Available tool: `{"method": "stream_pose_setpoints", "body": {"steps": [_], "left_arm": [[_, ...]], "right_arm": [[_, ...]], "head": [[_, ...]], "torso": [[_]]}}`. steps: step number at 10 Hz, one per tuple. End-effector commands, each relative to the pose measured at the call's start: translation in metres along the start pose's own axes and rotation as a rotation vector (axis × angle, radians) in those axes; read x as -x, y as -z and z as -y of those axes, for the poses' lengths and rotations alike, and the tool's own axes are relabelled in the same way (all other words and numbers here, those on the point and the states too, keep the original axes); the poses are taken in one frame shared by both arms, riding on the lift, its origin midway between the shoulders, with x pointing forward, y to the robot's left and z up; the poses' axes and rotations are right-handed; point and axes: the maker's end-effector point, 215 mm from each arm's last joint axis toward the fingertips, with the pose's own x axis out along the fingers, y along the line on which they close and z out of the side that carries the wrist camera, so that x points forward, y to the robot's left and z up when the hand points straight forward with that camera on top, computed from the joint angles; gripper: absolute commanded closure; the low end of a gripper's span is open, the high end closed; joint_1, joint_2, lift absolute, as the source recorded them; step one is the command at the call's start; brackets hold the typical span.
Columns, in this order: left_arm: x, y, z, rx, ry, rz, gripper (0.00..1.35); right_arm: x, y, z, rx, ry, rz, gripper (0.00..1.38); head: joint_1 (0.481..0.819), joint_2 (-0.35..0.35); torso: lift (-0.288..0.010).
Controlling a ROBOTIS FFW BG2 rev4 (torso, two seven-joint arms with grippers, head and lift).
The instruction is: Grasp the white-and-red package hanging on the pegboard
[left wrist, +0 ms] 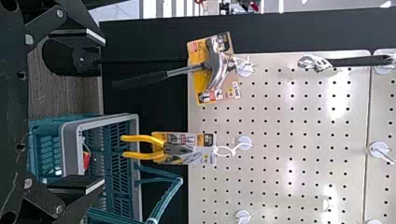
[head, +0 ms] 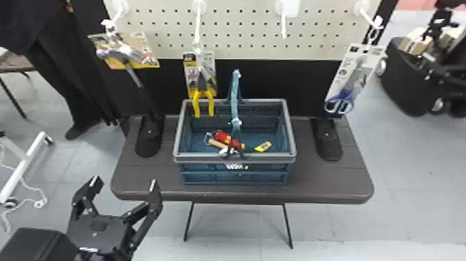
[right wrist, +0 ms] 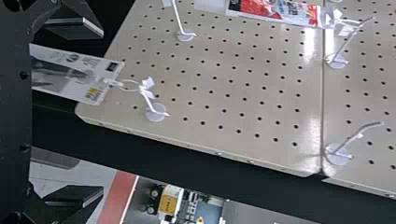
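Note:
The white-and-red package (right wrist: 275, 11) hangs from a white peg on the cream pegboard (right wrist: 243, 93), one row beyond the scissors pack as the right wrist view shows it. My right gripper (right wrist: 88, 112) is open and faces the board from its right side. The white scissors pack (right wrist: 70, 74) shows between its two fingers; how far off it is I cannot tell. My left gripper (head: 123, 185) is open and sits low at the table's front left corner. In the left wrist view this gripper (left wrist: 88, 112) faces the basket and the board.
A blue basket (head: 234, 158) holding small tools stands mid-table, handle upright. A hammer (head: 121, 52), yellow pliers (head: 203, 86) and scissors (head: 353, 76) hang on the lower pegs. Two black board feet (head: 149, 137) rest on the dark table (head: 312, 184). A person in black stands far left.

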Motion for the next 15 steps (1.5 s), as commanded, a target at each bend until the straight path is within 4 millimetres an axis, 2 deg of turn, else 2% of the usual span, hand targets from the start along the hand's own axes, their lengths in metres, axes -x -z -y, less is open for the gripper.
{"method": "stream_pose_setpoints", "body": {"steps": [1, 2, 4, 5, 7, 8, 10, 12, 13, 15], "left_arm": [[-0.003, -0.002, 0.001, -0.001, 0.006, 0.006, 0.25], [-0.004, -0.003, 0.003, 0.002, 0.011, 0.007, 0.25], [-0.006, -0.002, 0.005, 0.004, 0.018, 0.006, 0.25], [-0.007, -0.003, 0.006, 0.004, 0.021, 0.008, 0.25], [-0.008, -0.004, 0.006, 0.004, 0.021, 0.011, 0.25], [-0.008, -0.003, 0.007, 0.003, 0.022, 0.006, 0.25], [-0.008, -0.002, 0.008, 0.004, 0.024, 0.003, 0.25], [-0.009, -0.001, 0.010, 0.003, 0.030, 0.000, 0.25], [-0.010, -0.002, 0.012, 0.001, 0.036, 0.001, 0.25], [-0.010, 0.000, 0.014, 0.005, 0.038, -0.005, 0.25]], "right_arm": [[-0.009, -0.033, 0.016, 0.051, 0.004, 0.037, 0.12], [-0.024, -0.046, 0.018, 0.056, -0.023, 0.055, 0.12], [-0.060, -0.059, 0.010, 0.016, -0.120, 0.087, 0.12], [-0.080, -0.064, 0.002, 0.006, -0.178, 0.086, 0.12], [-0.110, -0.096, -0.020, 0.014, -0.313, 0.102, 0.12], [-0.120, -0.107, -0.036, 0.011, -0.390, 0.101, 0.13], [-0.136, -0.114, -0.073, -0.025, -0.511, 0.089, 0.13], [-0.154, -0.109, -0.114, -0.144, -0.647, 0.098, 0.12], [-0.160, -0.110, -0.127, -0.177, -0.693, 0.101, 0.13], [-0.170, -0.129, -0.128, -0.171, -0.723, 0.118, 0.13]], "head": [[0.819, 0.008], [0.819, 0.008], [0.819, 0.008], [0.819, 0.008], [0.819, 0.008], [0.819, 0.008], [0.819, 0.008], [0.819, 0.008], [0.819, 0.008], [0.819, 0.008]], "torso": [[-0.100], [-0.100], [-0.100], [-0.100], [-0.100], [-0.100], [-0.100], [-0.100], [-0.100], [-0.100]]}}
